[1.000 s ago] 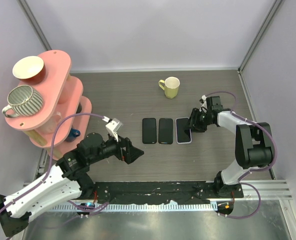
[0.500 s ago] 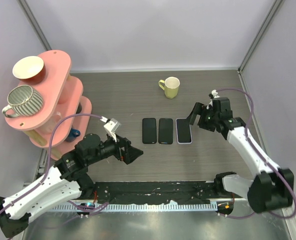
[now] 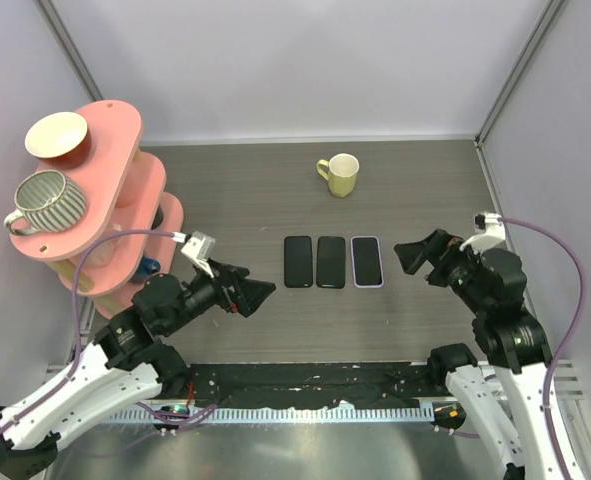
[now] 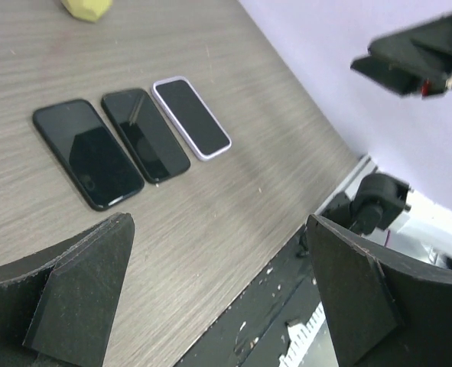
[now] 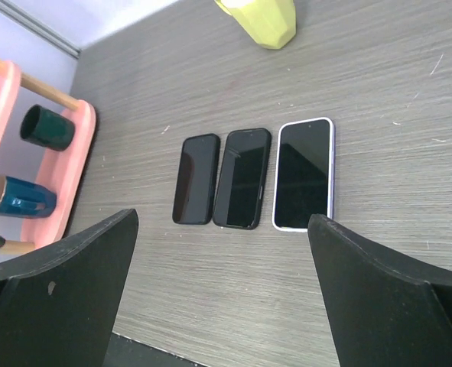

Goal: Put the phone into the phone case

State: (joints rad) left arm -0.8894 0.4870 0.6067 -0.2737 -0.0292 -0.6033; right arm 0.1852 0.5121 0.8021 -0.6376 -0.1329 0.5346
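Three phones lie side by side mid-table. The rightmost phone (image 3: 367, 260) shows a dark screen framed by a lilac phone case (image 5: 332, 172) and lies flat. The middle phone (image 3: 331, 261) and the left phone (image 3: 297, 261) are black. My right gripper (image 3: 416, 262) hovers to the right of the row, open and empty; in its wrist view the right gripper (image 5: 224, 222) looks down at all three. My left gripper (image 3: 259, 297) is open and empty, low and left of the row, and the left gripper (image 4: 219, 229) frames bare wood near the table's front edge.
A yellow mug (image 3: 339, 174) stands behind the phones. A pink tiered rack (image 3: 125, 190) at the far left carries a striped cup (image 3: 43, 200) and a bowl (image 3: 57, 137), with dark cups on its lower shelf (image 5: 46, 127). A black rail (image 3: 315, 378) runs along the near edge.
My right gripper has opened, risen from the lilac-cased phone and drawn back to the right. The left arm has shifted slightly left.
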